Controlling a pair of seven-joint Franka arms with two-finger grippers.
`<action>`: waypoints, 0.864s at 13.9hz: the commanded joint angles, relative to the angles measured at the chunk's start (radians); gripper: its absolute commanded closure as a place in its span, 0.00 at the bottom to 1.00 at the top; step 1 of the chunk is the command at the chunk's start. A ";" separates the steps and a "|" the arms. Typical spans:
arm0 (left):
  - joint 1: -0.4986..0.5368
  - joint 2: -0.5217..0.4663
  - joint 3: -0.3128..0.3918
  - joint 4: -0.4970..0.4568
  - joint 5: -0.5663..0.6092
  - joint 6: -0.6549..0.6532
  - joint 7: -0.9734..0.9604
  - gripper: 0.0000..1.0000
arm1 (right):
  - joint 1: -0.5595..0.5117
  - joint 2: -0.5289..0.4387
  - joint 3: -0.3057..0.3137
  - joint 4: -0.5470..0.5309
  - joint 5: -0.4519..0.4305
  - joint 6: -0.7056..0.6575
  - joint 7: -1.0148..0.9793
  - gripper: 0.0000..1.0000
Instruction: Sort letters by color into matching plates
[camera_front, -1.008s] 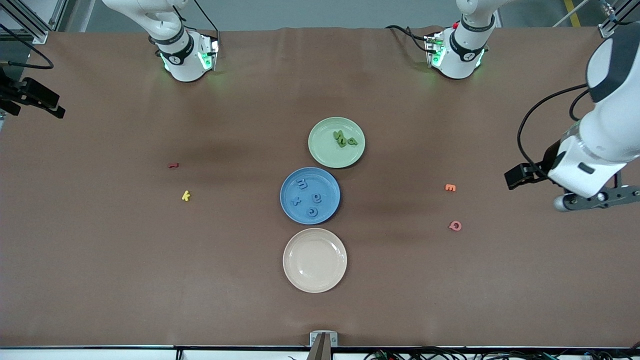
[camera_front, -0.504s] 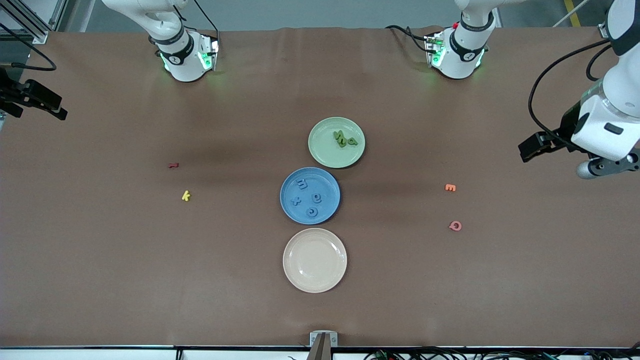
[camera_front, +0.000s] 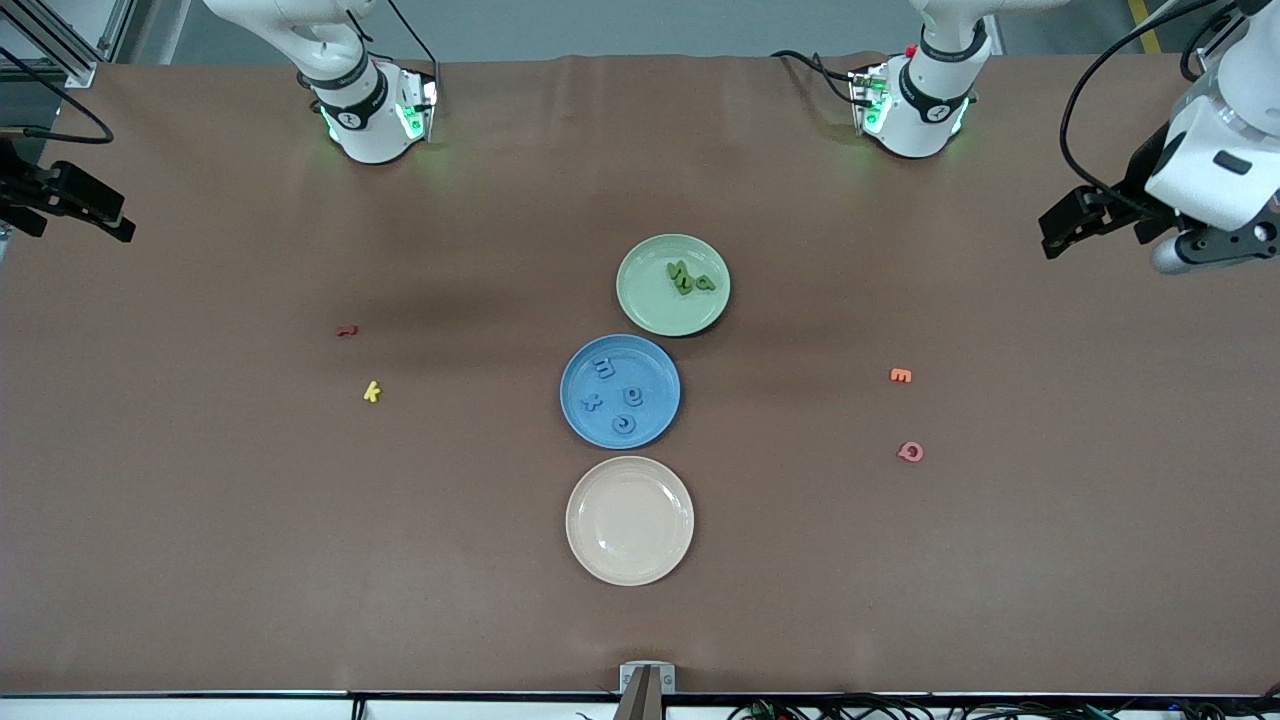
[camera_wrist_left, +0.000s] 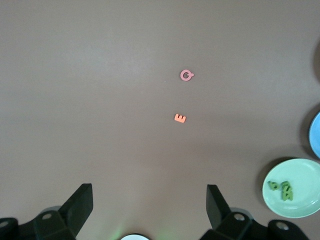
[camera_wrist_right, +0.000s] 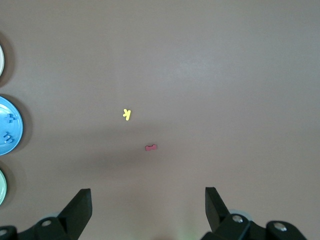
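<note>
four blue letters lay flat inside the blue plate, and the green letters sat bunched in the green plate, just farther from the front camera than the blue plate. no blue or green letter lay loose on the matte brown table, so sorting looked finished. the left gripper hung high over the left arm's end of the table, well away from the blue plate, jaws spread and empty. the right gripper, likewise spread and empty, waited over the right arm's end. both plates looked smooth and shallow, the letters chunky.
</note>
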 joint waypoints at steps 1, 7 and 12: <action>-0.004 -0.053 0.008 -0.059 -0.017 -0.005 0.031 0.00 | 0.010 -0.022 -0.009 -0.021 -0.008 0.006 -0.011 0.00; 0.004 -0.063 -0.001 -0.061 -0.057 -0.016 0.043 0.00 | 0.011 -0.022 -0.004 -0.021 -0.013 0.005 -0.013 0.00; 0.016 -0.067 0.002 -0.053 -0.058 -0.014 0.113 0.00 | 0.002 -0.022 -0.009 -0.019 -0.013 -0.002 -0.076 0.00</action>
